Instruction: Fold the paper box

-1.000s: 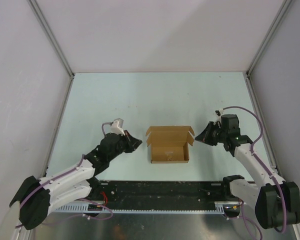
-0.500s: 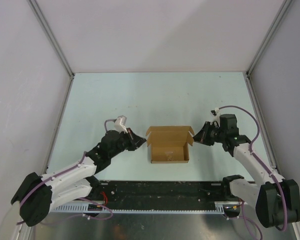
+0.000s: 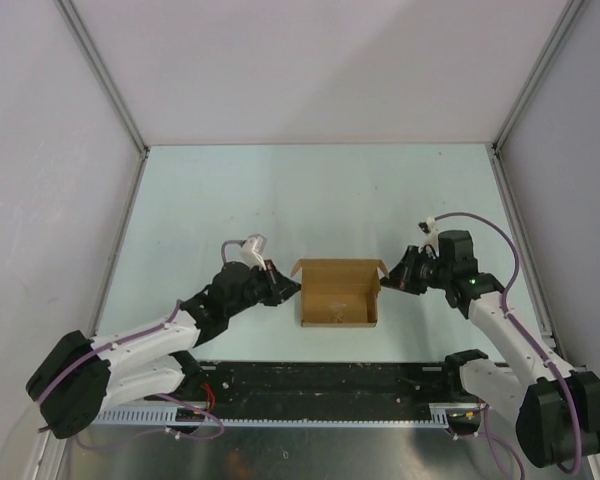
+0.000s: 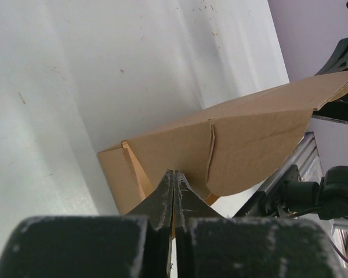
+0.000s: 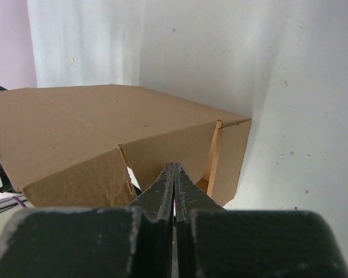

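Both short ends of the box (image 3: 338, 293) are blocked: the left fingers (image 4: 160, 204) and the right fingers (image 5: 160, 194), each pair pressed together, sit at its flaps. Beyond the box the surface (image 3: 310, 195) is open to the back wall (image 3: 320, 70). On the box's near side only a narrow strip reaches the black rail (image 3: 320, 382).

The paper box (image 3: 338, 292) was plain brown cardboard, matt and faintly fibrous, with one flap edge rough and frayed. The table (image 3: 280, 200) looked pale, smooth and matt, flecked with small dark specks. The left gripper (image 4: 174, 175) and right gripper (image 5: 174, 168) had black matt plastic fingers, scuffed whitish.
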Robot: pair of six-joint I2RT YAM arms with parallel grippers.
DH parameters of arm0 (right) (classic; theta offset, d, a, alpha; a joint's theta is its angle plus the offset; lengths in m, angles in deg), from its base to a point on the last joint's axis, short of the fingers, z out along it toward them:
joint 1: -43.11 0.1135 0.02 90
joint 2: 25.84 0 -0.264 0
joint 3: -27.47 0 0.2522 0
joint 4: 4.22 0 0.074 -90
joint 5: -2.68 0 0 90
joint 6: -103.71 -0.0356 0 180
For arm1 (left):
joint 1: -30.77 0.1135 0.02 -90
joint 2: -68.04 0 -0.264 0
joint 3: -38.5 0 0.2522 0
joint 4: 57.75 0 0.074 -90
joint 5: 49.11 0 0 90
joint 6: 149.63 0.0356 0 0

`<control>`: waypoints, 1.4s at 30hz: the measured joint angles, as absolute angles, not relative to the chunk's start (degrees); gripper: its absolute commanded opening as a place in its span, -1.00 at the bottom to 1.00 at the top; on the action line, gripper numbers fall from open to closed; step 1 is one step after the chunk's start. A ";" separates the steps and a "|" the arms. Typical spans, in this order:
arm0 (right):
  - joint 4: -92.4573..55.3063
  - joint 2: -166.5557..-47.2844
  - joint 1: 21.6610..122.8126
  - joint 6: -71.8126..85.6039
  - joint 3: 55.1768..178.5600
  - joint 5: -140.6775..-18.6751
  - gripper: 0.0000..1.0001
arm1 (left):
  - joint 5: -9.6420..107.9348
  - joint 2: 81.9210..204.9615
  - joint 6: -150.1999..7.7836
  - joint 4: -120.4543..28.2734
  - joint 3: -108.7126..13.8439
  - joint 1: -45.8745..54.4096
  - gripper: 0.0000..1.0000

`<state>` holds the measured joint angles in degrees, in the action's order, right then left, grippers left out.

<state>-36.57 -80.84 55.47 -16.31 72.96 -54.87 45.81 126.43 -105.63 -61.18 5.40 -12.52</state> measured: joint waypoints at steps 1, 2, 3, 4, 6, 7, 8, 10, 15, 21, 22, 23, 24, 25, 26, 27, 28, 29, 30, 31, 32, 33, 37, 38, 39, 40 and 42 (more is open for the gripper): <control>-36.66 -80.84 55.82 -16.35 72.96 -54.91 -1.00 | 45.81 126.64 -105.65 -61.44 5.38 -12.89 -1.00; -36.70 -80.84 56.15 -16.44 72.96 -54.91 -1.00 | 45.79 126.93 -105.65 -61.57 5.25 -13.26 -1.00; -36.72 -80.82 56.61 -16.53 72.96 -54.94 -1.00 | 45.77 127.17 -105.65 -61.70 5.16 -13.61 -1.00; -36.74 -80.80 57.13 -16.70 72.96 -54.96 -1.00 | 45.73 127.34 -105.65 -61.92 5.10 -13.94 -1.00; -36.77 -80.73 58.31 -16.90 72.96 -55.24 -1.00 | 45.62 127.63 -105.65 -62.14 4.99 -14.51 -1.00; -36.81 -80.71 58.66 -16.99 72.96 -55.44 -1.00 | 45.57 127.72 -105.65 -62.29 4.99 -14.73 -1.00; -36.90 -80.71 59.25 -17.21 72.96 -55.66 -1.00 | 45.55 127.78 -105.67 -62.36 4.99 -14.92 -1.00; -37.03 -80.71 60.34 -17.49 72.96 -56.53 -1.00 | 45.49 128.00 -105.67 -62.55 4.99 -15.36 -1.00; -37.42 -80.69 62.11 -17.82 72.94 -58.67 -1.00 | 45.05 128.85 -105.71 -62.99 4.99 -16.28 -1.00; -37.14 -80.67 62.53 -18.39 71.93 -59.72 -1.00 | 44.33 129.33 -105.87 -63.19 4.99 -16.91 -1.00; -37.09 -80.67 62.53 -18.58 71.69 -59.83 -1.00 | 44.20 129.33 -105.93 -63.23 4.99 -16.96 -1.00; -36.96 -80.67 62.55 -18.78 71.41 -59.92 -1.00 | 44.09 129.33 -106.02 -63.23 4.99 -16.96 -1.00; -36.94 -80.67 62.55 -18.89 71.21 -59.99 -1.00 | 44.07 129.33 -106.09 -63.25 4.99 -16.96 -1.00; -36.96 -80.67 62.55 -18.95 71.08 -60.01 -1.00 | 44.07 129.33 -106.09 -63.25 4.99 -16.96 -1.00; -36.98 -80.67 62.55 -19.02 71.08 -60.03 -1.00 | 44.07 129.33 -106.09 -63.25 4.99 -16.96 -1.00; -36.94 -80.62 62.55 -19.06 71.08 -60.05 -1.00 | 44.07 129.27 -106.09 -63.25 4.99 -16.96 -1.00; -36.98 -80.49 62.49 -19.06 71.08 -60.07 -1.00 | 44.07 129.05 -106.09 -63.25 5.01 -16.96 -1.00; -37.05 -80.23 62.35 -19.06 71.08 -60.14 -1.00 | 44.07 128.72 -106.09 -63.23 5.05 -16.96 -1.00; -37.23 -79.97 62.20 -19.04 71.08 -60.29 -1.00 | 44.07 128.09 -106.09 -63.23 5.16 -16.96 -1.00; -37.51 -79.55 61.96 -19.00 71.08 -60.44 -1.00 | 44.09 127.23 -106.09 -63.23 5.36 -16.96 -1.00; -37.84 -79.18 61.48 -18.87 71.08 -60.66 -1.00 | 44.09 126.08 -106.11 -63.23 5.66 -16.96 -1.00; -38.25 -78.79 60.85 -18.80 71.08 -60.97 -1.00 | 44.09 124.83 -106.13 -63.25 6.04 -16.96 -1.00; -40.92 -76.84 57.72 -18.67 71.08 -62.94 -0.94 | 44.07 118.97 -106.15 -62.38 7.85 -17.00 -1.00; -41.49 -76.30 57.17 -18.71 71.08 -63.44 -0.92 | 43.96 117.25 -106.15 -61.57 8.18 -17.00 -1.00; -42.06 -75.62 56.41 -18.71 71.08 -64.23 -0.79 | 43.76 115.80 -106.15 -60.61 8.35 -17.00 -0.99; -42.58 -74.88 55.69 -18.76 71.08 -64.95 -0.71 | 43.41 114.03 -106.15 -59.47 8.59 -17.00 -0.92; -43.50 -73.54 54.22 -19.11 71.08 -66.39 -0.46 | 42.05 110.32 -106.26 -56.70 8.99 -17.00 -0.88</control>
